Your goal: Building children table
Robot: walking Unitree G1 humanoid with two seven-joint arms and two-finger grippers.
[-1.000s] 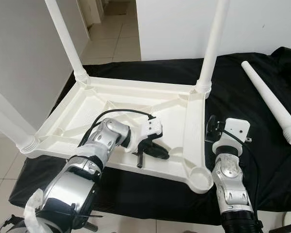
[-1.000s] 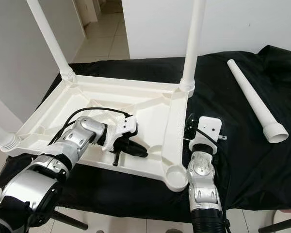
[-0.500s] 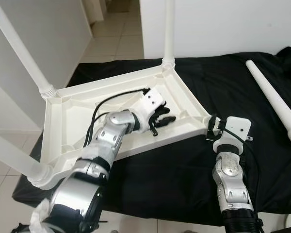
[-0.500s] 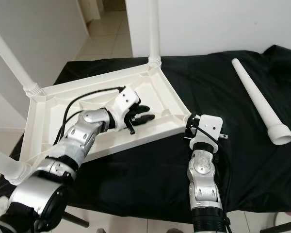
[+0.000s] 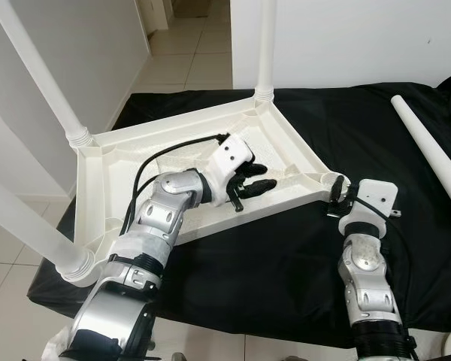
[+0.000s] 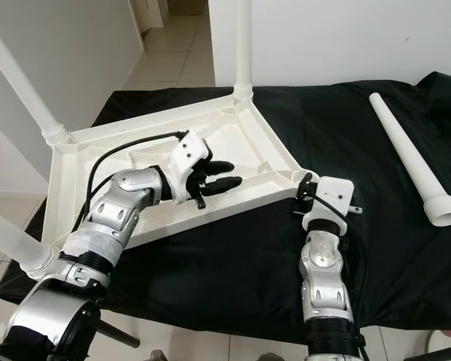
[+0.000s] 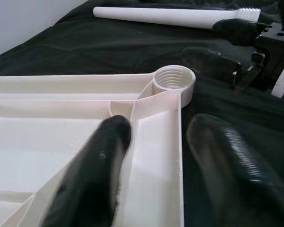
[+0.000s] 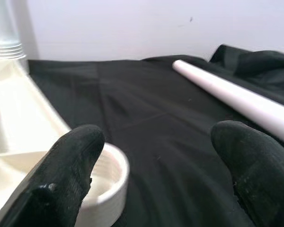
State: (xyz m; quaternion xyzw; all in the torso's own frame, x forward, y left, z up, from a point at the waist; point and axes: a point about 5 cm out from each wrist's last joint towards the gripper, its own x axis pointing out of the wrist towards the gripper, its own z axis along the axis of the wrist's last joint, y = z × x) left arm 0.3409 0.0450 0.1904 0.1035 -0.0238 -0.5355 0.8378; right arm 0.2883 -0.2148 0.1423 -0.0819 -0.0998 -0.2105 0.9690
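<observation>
White moulded plastic, the upturned table top [image 5: 180,143] lies on the black-draped counter [image 5: 286,256] with three legs screwed in; I judge it light, stiff and smooth, best held by the rim. The fourth leg [image 6: 410,165] lies well apart at my right. In the left wrist view, the left pincer [image 7: 154,156] hovers over the table top, partly open, near the empty threaded socket [image 7: 174,78]. In the right wrist view, the right pincer [image 8: 165,175] gapes wide, holding nothing, just beside that socket.

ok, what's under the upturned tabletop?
A black cloth lies under the upturned tabletop and spreads out around it. What supports the cloth underneath is covered, so it cannot be seen.
</observation>
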